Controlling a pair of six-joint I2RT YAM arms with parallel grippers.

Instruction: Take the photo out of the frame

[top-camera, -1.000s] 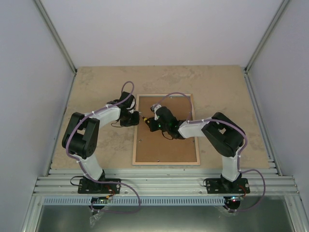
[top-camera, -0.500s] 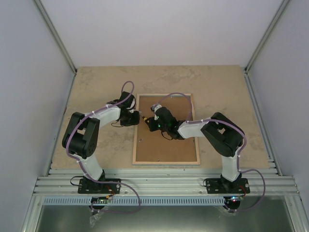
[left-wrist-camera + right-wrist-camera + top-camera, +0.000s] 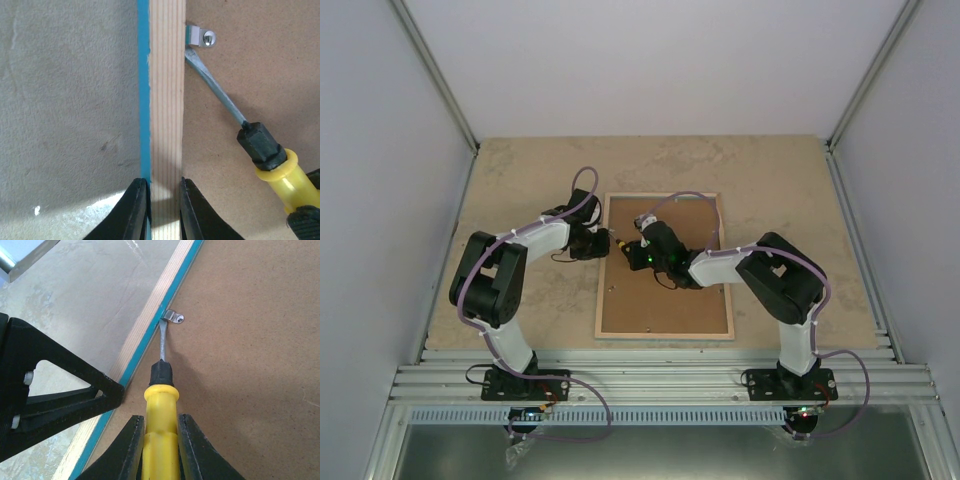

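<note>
The frame (image 3: 665, 336), a thin turquoise-blue rectangle with pale wood rails, lies face down on the beige stone-look table (image 3: 520, 170). Its brown fibreboard back panel (image 3: 660, 305) faces up, and the photo is hidden beneath it. The left gripper (image 3: 161, 192) pinches the left rail. The right gripper (image 3: 160, 437) clamps a yellow-handled flat screwdriver (image 3: 160, 385), with the blade tip at the small metal retaining clip (image 3: 174, 317). The clip probably wants gentle levering off the panel, blade kept low so it cannot slip or gouge.
</note>
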